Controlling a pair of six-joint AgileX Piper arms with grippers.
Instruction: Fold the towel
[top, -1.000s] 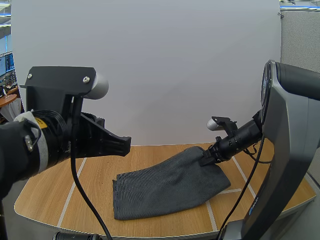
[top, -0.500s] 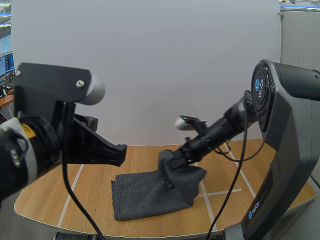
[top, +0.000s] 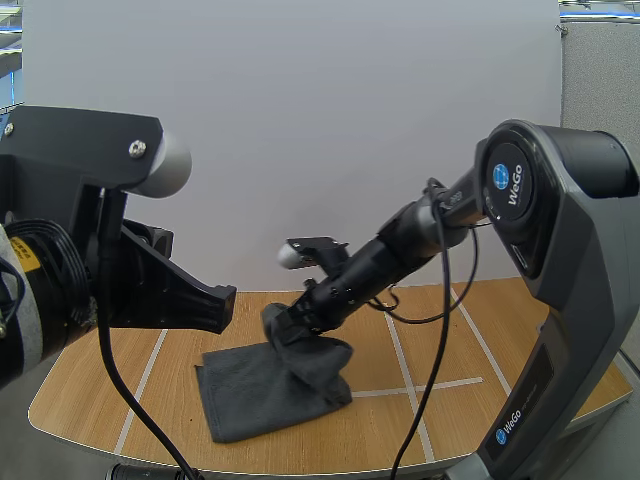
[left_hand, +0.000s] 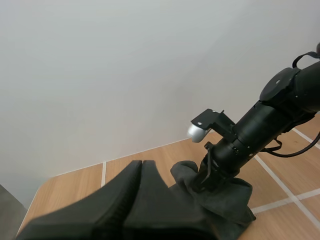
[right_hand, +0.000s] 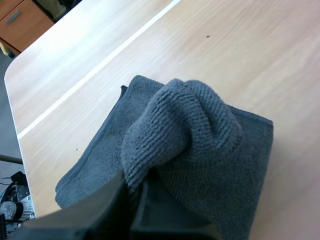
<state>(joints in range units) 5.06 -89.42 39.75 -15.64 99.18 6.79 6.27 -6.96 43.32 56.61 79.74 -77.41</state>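
In the high view, the right gripper (top: 287, 322) grasps a raised fold of the grey towel (top: 250, 395), which lies on the table (top: 100, 390). In the left wrist view, the left gripper (left_hand: 141, 164) is clenched on nothing. In the right wrist view, the fold bulges out from the pinching fingers (right_hand: 97, 207).

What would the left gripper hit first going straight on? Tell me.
Probably the right gripper; the left gripper points toward it, but depth is unclear.
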